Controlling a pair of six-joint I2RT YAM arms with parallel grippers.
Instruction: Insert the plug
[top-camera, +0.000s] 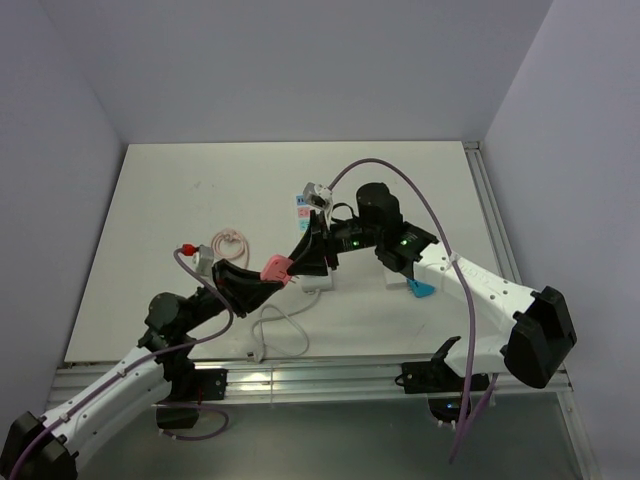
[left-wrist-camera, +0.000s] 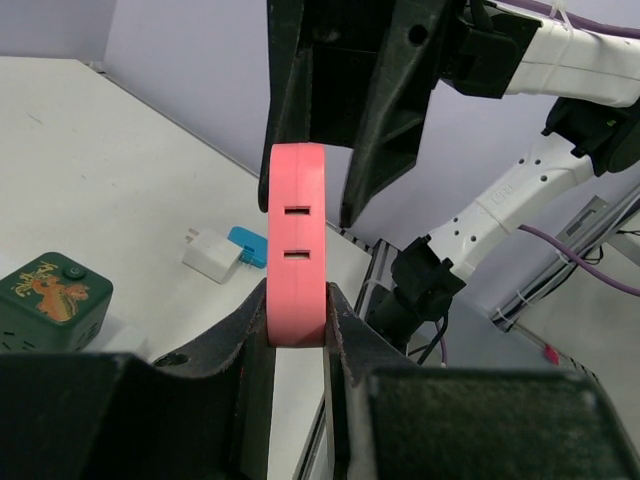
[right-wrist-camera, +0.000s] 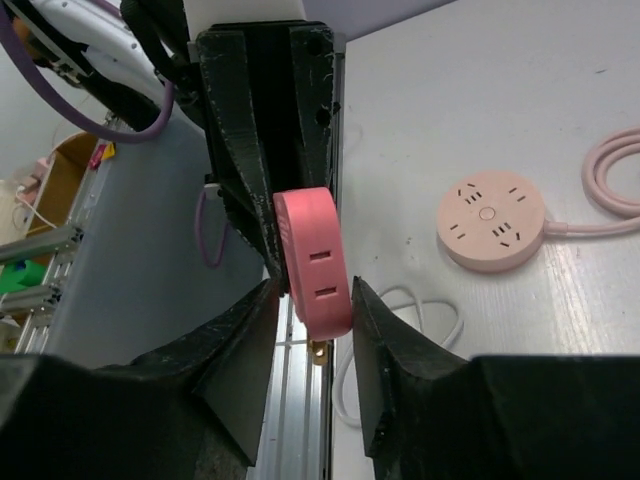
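Two grippers meet at the pink plug (left-wrist-camera: 296, 245): the left gripper (left-wrist-camera: 298, 250) clamps it, while the right gripper's (right-wrist-camera: 312, 300) jaws stand apart around it.

- In my left wrist view, my own left gripper (left-wrist-camera: 297, 250) covers both flat faces of the pink plug (left-wrist-camera: 297, 243); only its rim and two slots show.
- The green box (left-wrist-camera: 48, 297) is cut by that picture's left edge.
- From above, my two grippers meet tip to tip, so the plug (top-camera: 276, 268) shows only as a small pink patch.
- My right gripper (right-wrist-camera: 310, 300) hides the plug's right end.
- The white cable (right-wrist-camera: 400, 330) runs behind my right fingers (right-wrist-camera: 400, 350), its end in sight near the table's front edge.
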